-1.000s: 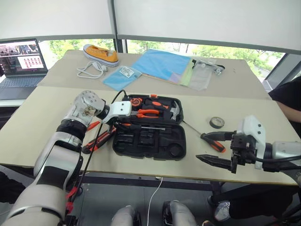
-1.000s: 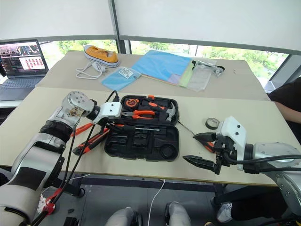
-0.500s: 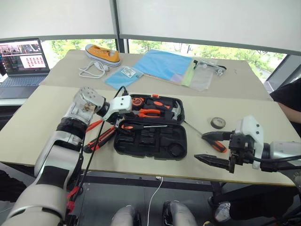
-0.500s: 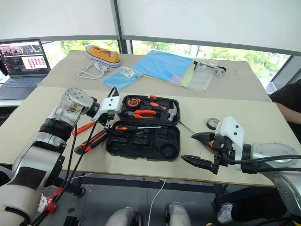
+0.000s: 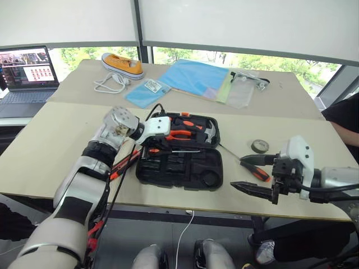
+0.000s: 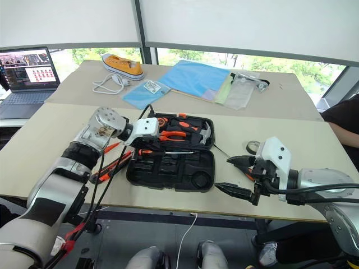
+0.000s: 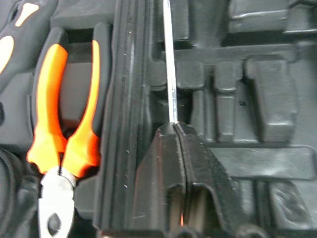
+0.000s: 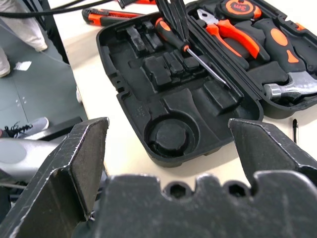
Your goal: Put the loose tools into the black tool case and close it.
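The left gripper (image 7: pixel 174 130) is clenched over the open black tool case (image 5: pixel 179 168), its tips at a screwdriver (image 8: pixel 190 51) lying in the case. At four o'clock, the right gripper (image 5: pixel 253 175) hangs spread wide, empty, beside another screwdriver (image 5: pixel 253 170) and the tape roll (image 5: pixel 258 145).

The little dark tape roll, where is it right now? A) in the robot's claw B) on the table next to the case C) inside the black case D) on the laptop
B: the tape roll lies on the bare table, apart from the black case and held by no claw.
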Robot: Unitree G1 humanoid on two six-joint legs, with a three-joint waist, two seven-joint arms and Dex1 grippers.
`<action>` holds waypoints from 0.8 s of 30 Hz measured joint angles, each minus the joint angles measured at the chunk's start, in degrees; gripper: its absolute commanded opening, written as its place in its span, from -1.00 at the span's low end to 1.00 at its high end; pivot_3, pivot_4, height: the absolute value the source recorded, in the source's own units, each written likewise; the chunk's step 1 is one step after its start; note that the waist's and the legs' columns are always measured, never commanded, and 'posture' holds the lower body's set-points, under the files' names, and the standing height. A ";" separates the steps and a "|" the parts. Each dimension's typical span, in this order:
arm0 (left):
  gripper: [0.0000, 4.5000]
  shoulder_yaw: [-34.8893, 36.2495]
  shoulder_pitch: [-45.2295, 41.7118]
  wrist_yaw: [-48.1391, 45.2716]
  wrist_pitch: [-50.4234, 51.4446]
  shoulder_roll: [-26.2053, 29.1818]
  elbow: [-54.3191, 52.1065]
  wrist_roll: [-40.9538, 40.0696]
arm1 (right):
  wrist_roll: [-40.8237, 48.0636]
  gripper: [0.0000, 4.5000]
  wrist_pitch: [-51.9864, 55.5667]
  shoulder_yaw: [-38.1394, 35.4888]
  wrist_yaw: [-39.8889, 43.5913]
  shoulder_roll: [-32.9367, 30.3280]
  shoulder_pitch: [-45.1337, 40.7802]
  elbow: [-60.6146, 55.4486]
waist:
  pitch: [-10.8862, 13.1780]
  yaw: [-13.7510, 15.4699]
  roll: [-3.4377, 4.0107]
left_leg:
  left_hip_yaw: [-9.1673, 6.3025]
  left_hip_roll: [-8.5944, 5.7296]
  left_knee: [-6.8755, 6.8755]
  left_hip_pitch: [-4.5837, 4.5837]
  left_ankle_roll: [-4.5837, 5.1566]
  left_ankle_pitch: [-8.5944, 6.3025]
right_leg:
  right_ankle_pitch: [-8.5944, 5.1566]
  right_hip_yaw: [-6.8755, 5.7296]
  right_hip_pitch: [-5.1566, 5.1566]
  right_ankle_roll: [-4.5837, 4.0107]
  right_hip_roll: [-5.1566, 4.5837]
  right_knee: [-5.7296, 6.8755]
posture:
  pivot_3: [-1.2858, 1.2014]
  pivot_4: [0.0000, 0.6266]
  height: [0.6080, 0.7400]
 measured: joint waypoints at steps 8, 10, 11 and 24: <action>-0.97 -0.20 0.44 1.35 -2.57 -0.05 0.19 0.72 | 0.45 1.00 0.02 -0.96 -1.61 0.43 3.19 -1.33 | -0.02 0.02 0.01 | -0.12 0.02 0.00 0.23 0.14 -0.09 | -0.04 0.00 0.27 0.13 -0.30 -0.04 | 0.03 -0.52 0.67; -0.74 0.74 0.51 0.67 -0.95 -0.02 0.46 -0.40 | 0.32 1.00 0.02 -1.60 -2.09 0.44 4.25 -1.36 | -0.01 0.00 0.01 | -0.13 0.02 0.01 0.20 0.14 -0.09 | -0.04 -0.01 0.26 0.13 -0.29 -0.03 | 0.03 -0.52 0.67; -0.66 2.05 0.51 -0.40 1.40 0.06 0.65 -1.93 | 0.12 1.00 0.03 -2.65 -2.77 0.45 5.17 -1.34 | -0.01 -0.01 0.01 | -0.13 0.02 0.01 0.17 0.14 -0.09 | -0.04 -0.02 0.25 0.13 -0.27 -0.03 | 0.03 -0.52 0.67; 0.98 18.38 12.69 -11.89 27.24 6.51 -29.15 -28.14 | -10.48 1.00 -0.47 -0.37 -10.86 4.14 4.08 16.03 | -0.03 -0.43 0.04 | -0.11 0.02 0.04 0.22 0.05 -0.04 | -0.09 0.04 0.26 0.19 -0.23 0.00 | 0.03 -0.52 0.67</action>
